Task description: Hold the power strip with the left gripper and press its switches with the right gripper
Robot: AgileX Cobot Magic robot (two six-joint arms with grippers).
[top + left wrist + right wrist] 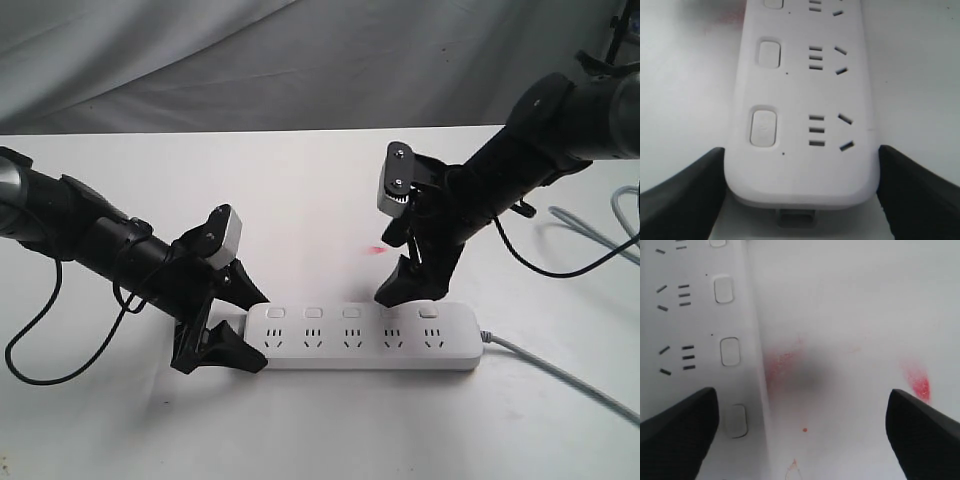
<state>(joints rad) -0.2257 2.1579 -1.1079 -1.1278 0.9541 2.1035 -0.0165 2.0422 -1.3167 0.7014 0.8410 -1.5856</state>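
The white power strip (370,345) lies flat near the table's front, its row of switches (351,312) along the far side. My left gripper (258,333) is shut on the strip's left end, one black jaw against each long side. In the left wrist view the strip (800,100) fills the gap of the left gripper (801,150), with the end switch (763,127) close by. My right gripper (412,293) hangs open just above the strip's far edge, by the fourth switch from the left. In the right wrist view the right gripper (801,392) spreads wide: one finger (680,425) over the strip (690,320) beside a switch (736,421), the other over bare table.
The strip's grey cord (560,375) runs off to the front right. A second grey cable (600,230) lies at the right edge. Red smudges (377,250) mark the white table (300,200) behind the strip. A grey cloth (250,60) hangs at the back.
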